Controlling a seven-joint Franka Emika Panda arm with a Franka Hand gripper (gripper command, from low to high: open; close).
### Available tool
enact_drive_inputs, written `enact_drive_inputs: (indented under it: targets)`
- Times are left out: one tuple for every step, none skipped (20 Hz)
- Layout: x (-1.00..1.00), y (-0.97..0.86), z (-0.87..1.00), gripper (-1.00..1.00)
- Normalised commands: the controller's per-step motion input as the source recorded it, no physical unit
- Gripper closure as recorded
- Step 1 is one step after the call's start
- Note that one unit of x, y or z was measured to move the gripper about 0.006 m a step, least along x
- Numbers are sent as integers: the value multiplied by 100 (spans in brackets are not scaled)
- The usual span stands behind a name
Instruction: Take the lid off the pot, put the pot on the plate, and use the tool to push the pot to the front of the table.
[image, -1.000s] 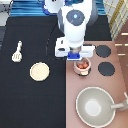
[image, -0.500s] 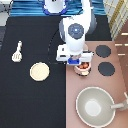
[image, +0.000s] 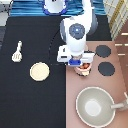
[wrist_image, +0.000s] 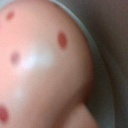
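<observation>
The black table (image: 30, 100) takes up most of what I can see from above, running from the exterior view's left to about the middle, where it meets the pinkish-brown stove top (image: 100, 80) on the exterior view's right. Two black burners (image: 103, 51) sit on the stove's far half, one nearer the top than the other. On the stove's near half, toward the exterior view's bottom, rests the large grey sink bowl, its tap reaching in from the right edge.

The white arm (image: 77, 30) reaches down from the exterior view's top and ends in the gripper (image: 77, 61), which hangs right over the seam between table and stove. Directly beneath it, and partly hidden by it, is the pot (image: 84, 69), standing on the stove's left margin just left of the nearer burner. Its front and part of its top peek out, pinkish-tan with a hint of red. Whether the lid is on it I cannot tell, and I cannot tell how the jaws stand, since the hand covers them.

The wrist view is filled by a smooth pinkish dome (wrist_image: 45, 65) with darker red spots, very close.

The plate (image: 39, 71) lies bare on the table, well to the left of the pot. The tool (image: 17, 51) lies farther left still and a little farther up, head nearest, untouched.
</observation>
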Motion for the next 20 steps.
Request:
enact_drive_inputs:
  targets:
    - [18,0,0,100]
    - [13,0,0,100]
    - [9,-3,2,100]
    - [7,-7,22,100]
    - [4,-14,47,100]
    - [0,-27,87,100]
    - [0,-40,100,100]
    - [0,-56,100,100]
    - [-6,-75,100,100]
    - [-8,-96,100,100]
    - [-9,-100,100,100]
    - [-10,-100,100,100]
    - [-11,-100,100,100]
    - [-12,-100,100,100]
    - [-12,-100,100,100]
    - [-14,-99,100,100]
    - [-15,-99,100,100]
    - [-14,-98,99,100]
    - [-13,-99,94,100]
    - [-12,-100,93,100]
